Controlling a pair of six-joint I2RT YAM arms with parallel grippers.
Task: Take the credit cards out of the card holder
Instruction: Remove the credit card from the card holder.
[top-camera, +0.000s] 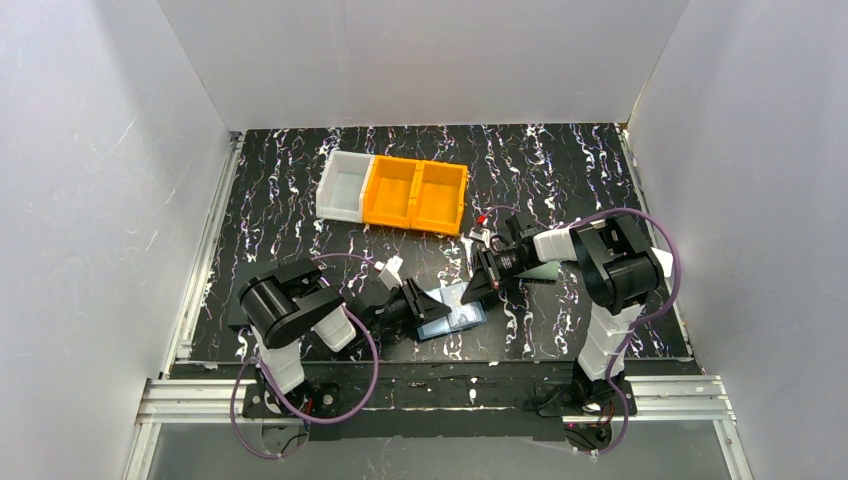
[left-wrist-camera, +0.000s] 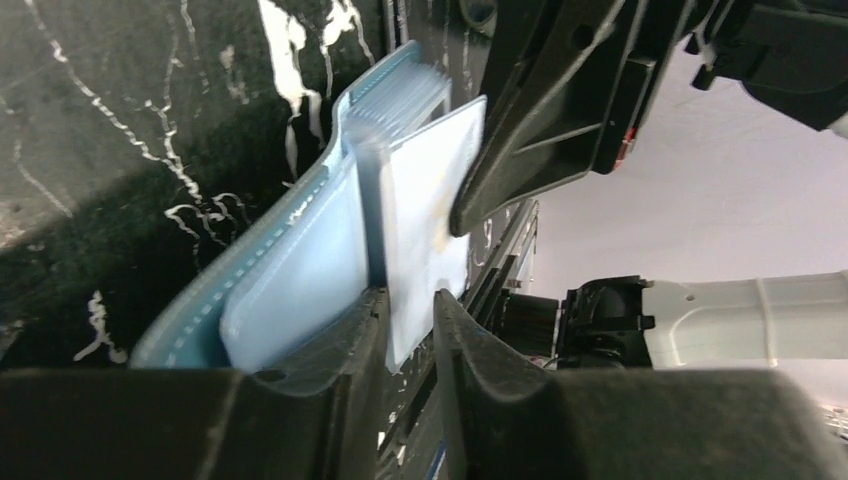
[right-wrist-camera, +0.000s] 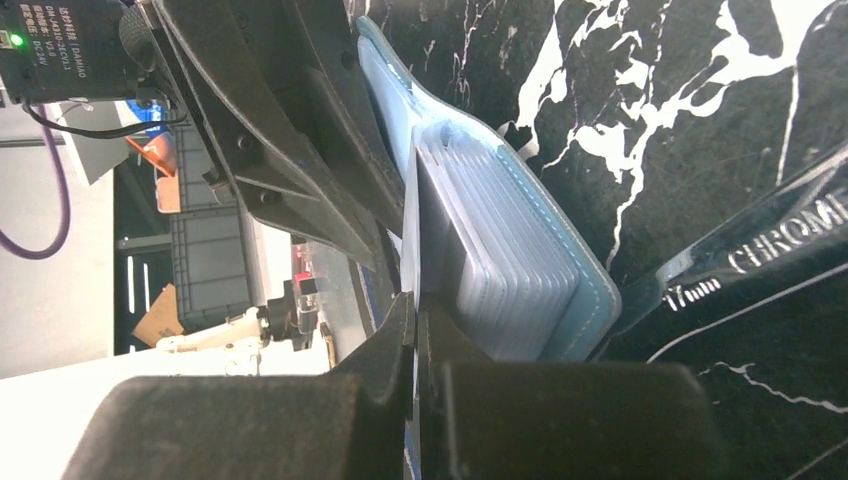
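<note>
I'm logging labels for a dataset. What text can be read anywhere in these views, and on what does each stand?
"CHROME": on the dark glossy bar lying beside the card holder.
"17mm": same bar, below that word.
"DAMIAO": on the black module at the right wrist view's upper left. Its other lines are too small to read surely.
credit cards: no print readable.

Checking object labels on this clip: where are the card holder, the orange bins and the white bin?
card holder (left-wrist-camera: 290, 260), left wrist view, pale inner face.
orange bins (top-camera: 415, 192), top view, wall they share.
white bin (top-camera: 345, 188), top view, its floor.
</note>
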